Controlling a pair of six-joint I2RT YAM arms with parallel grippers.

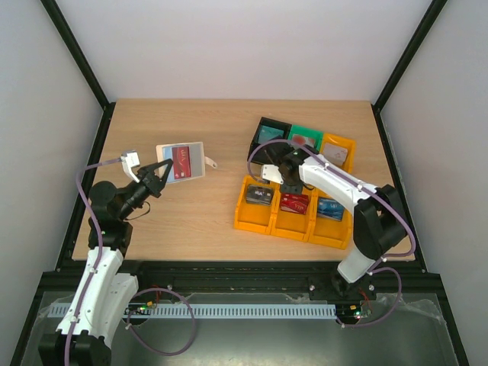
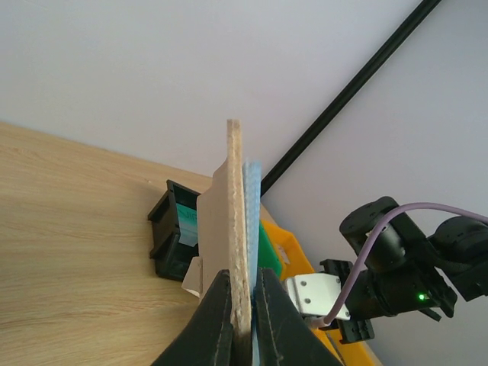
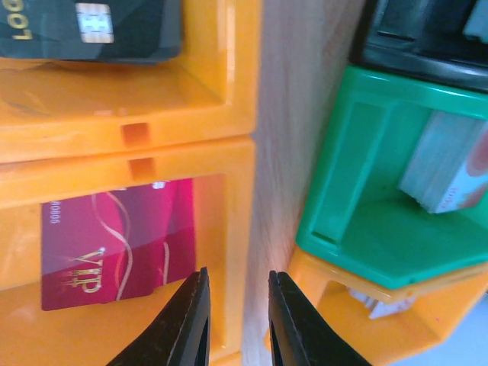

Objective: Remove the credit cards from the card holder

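Note:
The card holder (image 1: 181,162) is held open off the table at the left, its blue-grey inside up with a red card (image 1: 181,159) in a pocket. My left gripper (image 1: 162,171) is shut on its near edge. In the left wrist view the holder (image 2: 235,229) shows edge-on, beige with a pale blue layer, pinched between my fingers (image 2: 216,320). My right gripper (image 1: 290,183) is open and empty above the bins. In the right wrist view its fingertips (image 3: 194,305) hover over the rim of a yellow bin that holds a magenta VIP card (image 3: 114,252).
A block of yellow bins (image 1: 290,221) holds a dark card (image 1: 260,196), a red card (image 1: 294,203) and a blue card (image 1: 329,207). Behind it stand a black bin (image 1: 268,136), a green bin (image 1: 305,139) and another yellow bin (image 1: 336,149). The holder's snap tab (image 1: 210,162) sticks out right.

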